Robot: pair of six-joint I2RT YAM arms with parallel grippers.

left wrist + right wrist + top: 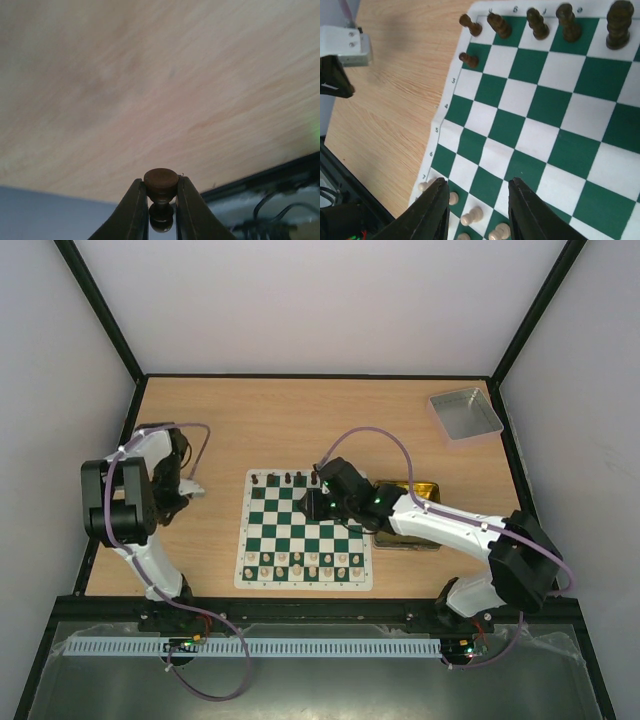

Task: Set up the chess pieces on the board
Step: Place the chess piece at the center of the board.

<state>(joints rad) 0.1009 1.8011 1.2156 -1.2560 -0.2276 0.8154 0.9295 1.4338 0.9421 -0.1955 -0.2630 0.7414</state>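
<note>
**Dark side part-set; one piece in hand off the board**

At least five dark chess pieces (537, 23) are shown upright along the far rank of the board (540, 105). A single dark pawn (469, 60) is set one rank nearer, in the left-hand file. This grouping is judged to mean that the back rank is filled first and the pawns after; most of the pawn rank is not yet occupied. The pale pieces (471, 216) are ranged on the two near ranks.

A further dark piece (161, 178), round-headed and probably a pawn, is gripped below its head by the left tool (161, 186), whose fingers are closed narrowly onto it. It is held above the table (300, 420), well to the left of the board, presumably until a square is chosen for it.

The right tool (477, 185) is poised over the board with its fingers parted somewhat less than the width of one square. Nothing is held between them or touched by them.

A gold tin (420, 490) lies just right of the board, partly under the right arm. A grey tray (465, 412) is set near the far right corner.
</note>
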